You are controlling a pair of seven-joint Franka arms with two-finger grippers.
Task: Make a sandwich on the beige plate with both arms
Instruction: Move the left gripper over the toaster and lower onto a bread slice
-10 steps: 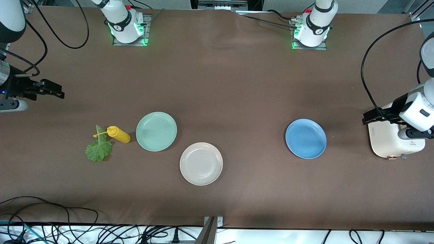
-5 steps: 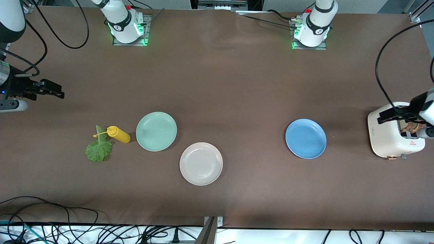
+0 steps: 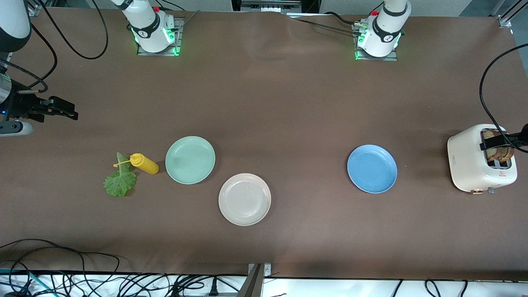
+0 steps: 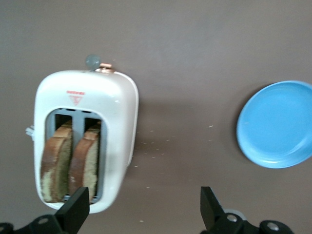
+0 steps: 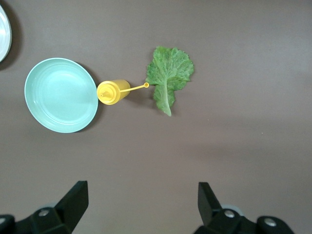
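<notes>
- The brown tabletop [image 3: 288, 103] carries everything; none of the sandwich is assembled yet, so I judge this to be the very first step, fetching bread.
- The white toaster [image 3: 470, 165] stands at my left arm's end of the tabletop, directly under my left gripper [image 4: 144, 209], with two brown bread slices [image 4: 70, 163] upright in its slots. One slice sits just inside one jaw's line, so I am off-centre over the slots.
- My left jaws are spread wide and hold nothing.
- The blue plate [image 3: 372, 168] lies apart from the toaster, out to the side of my left jaws, and has nothing on it.
- The beige plate [image 3: 244, 199], where the sandwich belongs, is bare and well apart from both sets of jaws, near the middle of the tabletop.
- The mint green plate [image 3: 190, 159] lies beside it, toward my right arm's end.
- My right gripper [image 5: 141, 209] waits over bare tabletop with its jaws wide and unloaded.
- The lettuce leaf [image 5: 168, 78] lies flat ahead of the right jaws.
- The yellow squeeze bottle [image 5: 113, 91] stands upright between leaf and mint green plate, its nozzle tip pointing toward the leaf.
- Next, as I judge it: shift my left jaws to straddle one slice, descend, pinch its top edge and lift straight up.
</notes>
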